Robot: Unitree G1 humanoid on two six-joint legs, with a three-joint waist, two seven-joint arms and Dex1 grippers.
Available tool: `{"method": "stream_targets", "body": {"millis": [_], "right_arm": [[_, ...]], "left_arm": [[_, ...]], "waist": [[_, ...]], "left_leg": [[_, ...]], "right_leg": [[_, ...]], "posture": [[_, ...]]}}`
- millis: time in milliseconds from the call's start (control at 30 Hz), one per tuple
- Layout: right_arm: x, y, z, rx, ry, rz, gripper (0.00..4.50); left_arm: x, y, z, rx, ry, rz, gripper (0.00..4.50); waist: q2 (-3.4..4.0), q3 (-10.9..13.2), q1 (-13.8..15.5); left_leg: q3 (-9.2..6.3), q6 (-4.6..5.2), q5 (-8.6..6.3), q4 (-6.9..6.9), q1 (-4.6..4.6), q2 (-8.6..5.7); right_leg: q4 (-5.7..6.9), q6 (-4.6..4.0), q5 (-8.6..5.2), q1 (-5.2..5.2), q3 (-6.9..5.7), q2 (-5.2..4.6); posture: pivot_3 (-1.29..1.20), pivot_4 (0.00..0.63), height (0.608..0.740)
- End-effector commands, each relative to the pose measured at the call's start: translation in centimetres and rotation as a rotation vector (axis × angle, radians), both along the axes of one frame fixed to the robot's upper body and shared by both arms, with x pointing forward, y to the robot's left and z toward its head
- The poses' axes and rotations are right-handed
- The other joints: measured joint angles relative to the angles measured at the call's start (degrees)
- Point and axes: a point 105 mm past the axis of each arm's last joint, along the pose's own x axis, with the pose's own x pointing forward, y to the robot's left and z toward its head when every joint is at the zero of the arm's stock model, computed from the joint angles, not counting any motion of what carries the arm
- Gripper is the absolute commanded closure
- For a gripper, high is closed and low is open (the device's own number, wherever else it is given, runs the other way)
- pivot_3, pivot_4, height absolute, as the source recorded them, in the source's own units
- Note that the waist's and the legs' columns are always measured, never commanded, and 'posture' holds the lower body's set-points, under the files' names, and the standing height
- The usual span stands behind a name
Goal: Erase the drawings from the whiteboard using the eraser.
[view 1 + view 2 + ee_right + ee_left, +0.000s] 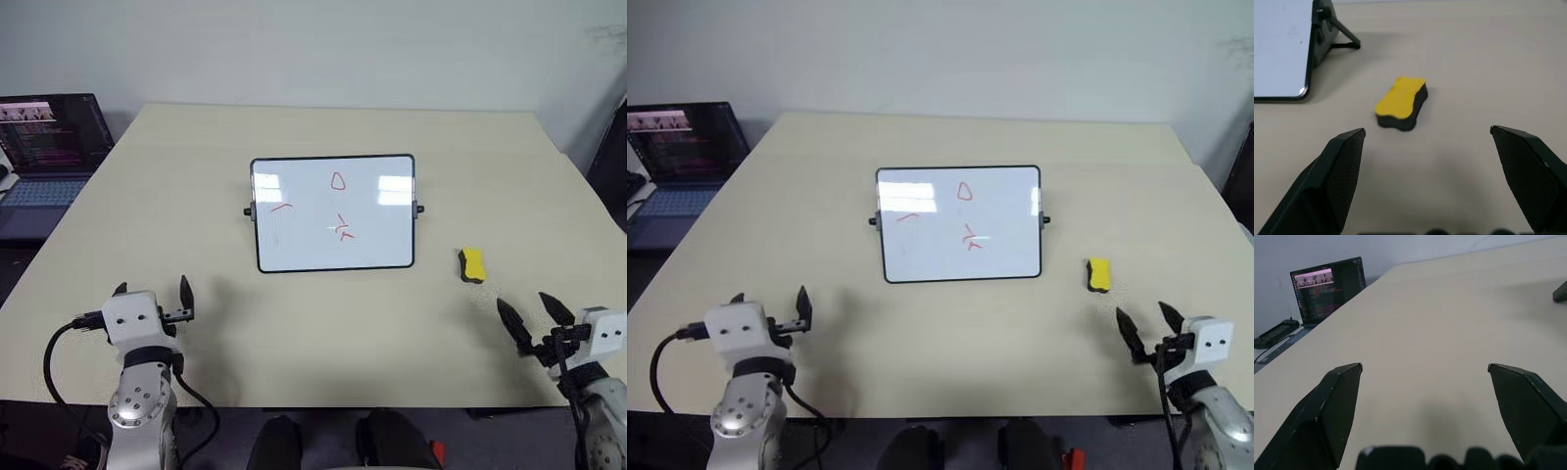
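The small yellow oblong eraser [1400,103] with a dark underside lies flat on the beige table [323,333], just right of the propped black-framed glossy whiteboard [333,212], apart from it. Thin red drawings [338,181] mark the board; smaller strokes read faintly. The right gripper [536,315] hovers near the eraser, jaws spread. The left gripper [153,292] hovers empty, jaws spread. An open dark laptop [54,132] sits far left.

head cameras look down across the table [196,196], the whiteboard [333,213] at centre.
each wrist camera sits low and close: the right faces the eraser [1400,103] beside the whiteboard, shared with the head views; the left faces the laptop [1327,289].
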Motion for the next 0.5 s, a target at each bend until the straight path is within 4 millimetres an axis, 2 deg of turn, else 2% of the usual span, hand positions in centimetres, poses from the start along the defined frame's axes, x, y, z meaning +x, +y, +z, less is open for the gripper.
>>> {"method": "stream_targets", "body": {"millis": [33,133,233,333,400,500], "right_arm": [[0.4,0.1,1.4,-0.014,-0.047,0.007,0.05],[0.9,-0.6,1.3,-0.027,-0.053,-0.046,0.05],[1.5,0.2,3.1,-0.025,-0.102,-0.004,0.05],[1.9,0.6,3.6,-0.01,-0.121,-0.012,0.05],[2.8,1.3,3.5,0.029,-0.121,0.001,0.05],[3.8,2.4,3.6,0.041,-0.117,0.015,0.05]], "left_arm": [[0.3,-0.3,0.0,0.016,-0.028,-0.018,0.0],[0.0,0.4,-0.5,0.005,-0.025,0.036,0.0],[0.5,-0.7,1.2,0.03,-0.07,-0.053,0.0],[0.7,-0.3,2.6,0.066,-0.116,-0.085,0.0],[1.1,-1.0,4.6,0.11,-0.172,-0.181,0.0],[2.5,-2.7,5.8,0.12,-0.172,-0.38,0.0]], "waist": [[0.01,0.0,0.0],[0.02,0.0,-0.1],[0.0,0.0,0.0],[0.02,0.0,0.0],[0.0,0.0,0.0],[0.04,0.0,0.0]], "left_leg": [[0.0,0.0,0.0,0.0,0.02,0.0],[0.03,0.01,0.0,0.02,0.08,-0.04],[0.06,0.01,0.0,0.02,0.06,-0.04],[0.04,0.01,0.0,0.01,0.01,-0.04],[0.04,0.0,0.0,0.01,0.01,-0.04],[0.06,0.0,0.01,0.01,0.06,-0.03]], "right_leg": [[0.0,0.0,0.0,0.01,0.01,0.0],[0.0,0.03,0.02,0.06,0.07,0.0],[-0.04,0.03,0.01,-0.01,-0.01,0.01],[-0.03,0.02,0.01,-0.03,-0.04,0.02],[-0.02,0.02,0.01,-0.02,-0.04,0.03],[0.0,0.02,0.01,-0.02,-0.03,0.03]], "posture": [[0.0,0.15,0.74],[0.0,0.15,0.74],[0.0,0.15,0.74],[0.0,0.15,0.74],[0.0,0.15,0.74],[0.0,0.15,0.74]]}}
